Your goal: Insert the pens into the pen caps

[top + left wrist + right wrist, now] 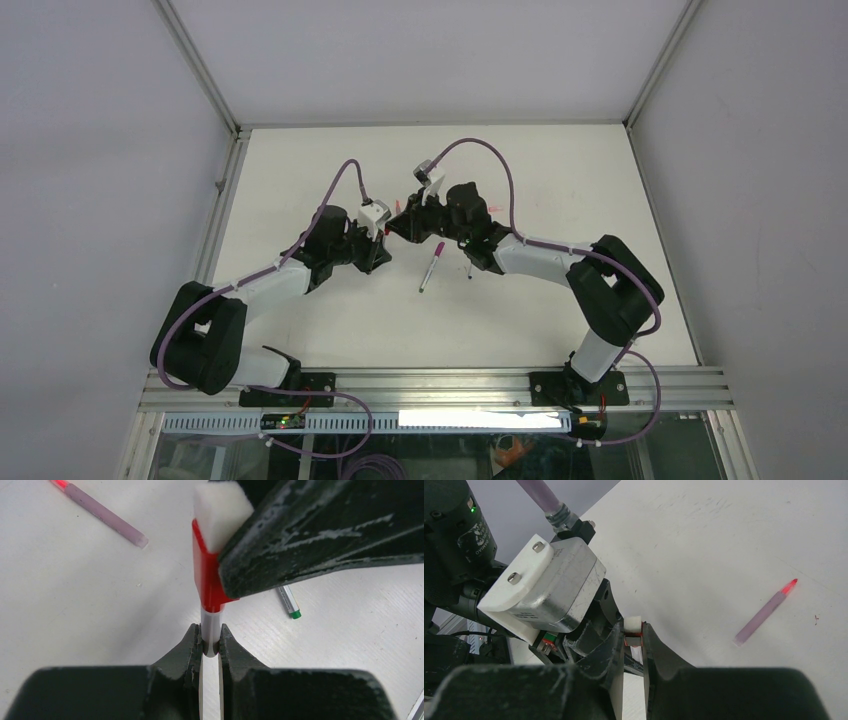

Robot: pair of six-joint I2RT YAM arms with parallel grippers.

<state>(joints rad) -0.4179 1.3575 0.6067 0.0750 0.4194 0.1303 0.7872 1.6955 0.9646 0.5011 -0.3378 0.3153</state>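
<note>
Left gripper (210,635) is pinched tight on the white pen (210,619). Right gripper (633,632) is clamped on the red cap (205,575), with the pen's end inside its mouth. Best now: hold both true and press straight along the barrel. How deep it sits is hard to judge. A pinkish pen (102,512) and a green-tipped pen (290,604) lie loose.

— Any writing you can make out?
— None. In the right wrist view a worn pale sticker (474,530) sits on the black motor housing (446,555), but its letters are too scuffed and small.
— And the pens?
— The green-tipped pen (289,601) lying on the surface (75,605) has faint marks along its barrel, too blurred to read.
</note>
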